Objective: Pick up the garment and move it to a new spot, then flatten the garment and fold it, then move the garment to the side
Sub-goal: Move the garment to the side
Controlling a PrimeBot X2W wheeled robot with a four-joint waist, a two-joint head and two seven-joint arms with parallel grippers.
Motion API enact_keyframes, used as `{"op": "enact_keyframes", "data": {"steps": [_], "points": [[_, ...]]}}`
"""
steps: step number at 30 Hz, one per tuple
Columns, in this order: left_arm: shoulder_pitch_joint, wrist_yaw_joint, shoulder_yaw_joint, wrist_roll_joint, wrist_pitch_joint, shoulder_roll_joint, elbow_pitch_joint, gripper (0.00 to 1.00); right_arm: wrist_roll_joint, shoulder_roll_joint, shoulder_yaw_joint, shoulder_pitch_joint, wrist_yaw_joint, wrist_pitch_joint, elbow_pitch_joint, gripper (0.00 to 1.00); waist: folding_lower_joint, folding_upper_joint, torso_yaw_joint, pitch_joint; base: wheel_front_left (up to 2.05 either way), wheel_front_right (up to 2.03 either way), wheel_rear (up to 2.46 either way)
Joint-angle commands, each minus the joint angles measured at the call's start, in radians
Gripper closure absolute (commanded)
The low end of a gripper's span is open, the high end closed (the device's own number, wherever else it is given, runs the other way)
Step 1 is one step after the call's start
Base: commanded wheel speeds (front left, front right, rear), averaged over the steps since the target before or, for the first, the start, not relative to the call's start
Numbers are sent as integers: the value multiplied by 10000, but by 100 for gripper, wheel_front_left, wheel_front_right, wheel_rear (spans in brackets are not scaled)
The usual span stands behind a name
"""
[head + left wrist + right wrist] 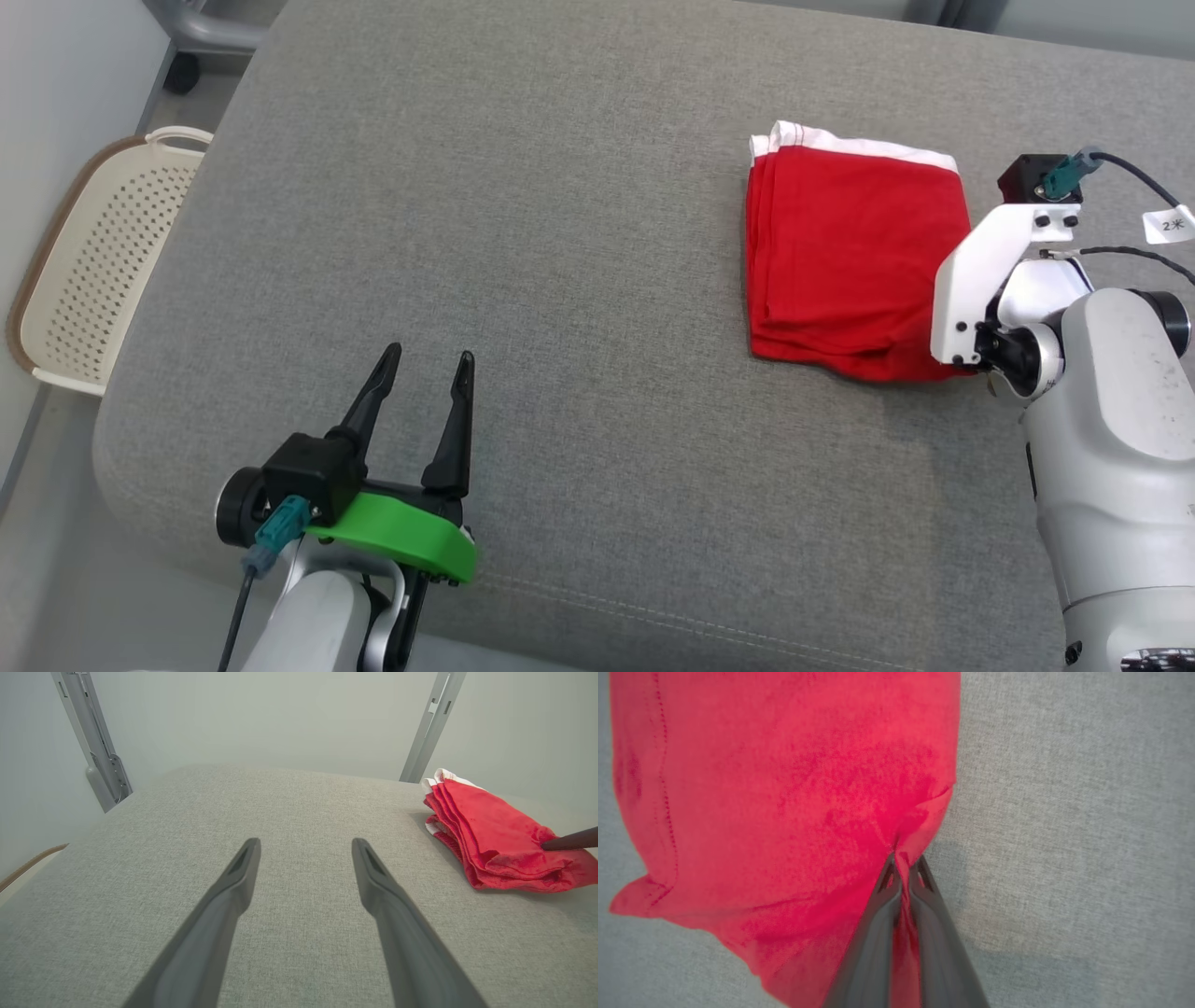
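A folded red garment (845, 257) with a white band along its far edge lies at the right of the grey cushion (560, 280). In the right wrist view my right gripper (903, 863) is shut on the garment (784, 788), pinching a fold of red cloth at its near right edge. In the head view that arm's white wrist covers its fingers at the garment's near right corner. My left gripper (425, 359) hovers open above the cushion's near left part, well away from the cloth. In the left wrist view the garment (490, 835) sits far right, with a dark fingertip (570, 841) pressed into it.
A cream perforated basket (103, 261) stands on the floor left of the cushion. Grey metal posts (93, 742) rise against the pale wall behind the cushion. The cushion's rounded front edge (560, 616) runs beneath my arms.
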Motion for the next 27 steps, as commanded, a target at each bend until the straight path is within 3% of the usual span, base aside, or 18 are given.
{"op": "enact_keyframes", "data": {"steps": [1, 16, 27], "points": [[-46, 24, 33, -32, -52, 59, -11, 0, -26, -82, 104, 179, -6, 67, -44, 100, 0, -1, -178, -133, 0, 0, 0], [-16, 72, 33, -53, -4, 265, -162, 0, 538, -1966, 2266, 452, -6, 775, -1461, 100, 0, -1, -1815, -455, 0, 0, 0], [-194, 75, -122, 41, 174, 448, -346, 0, 290, -3382, 2599, -13, -6, 511, -1887, 100, 0, -1, -2324, -150, 0, 0, 0]]}}
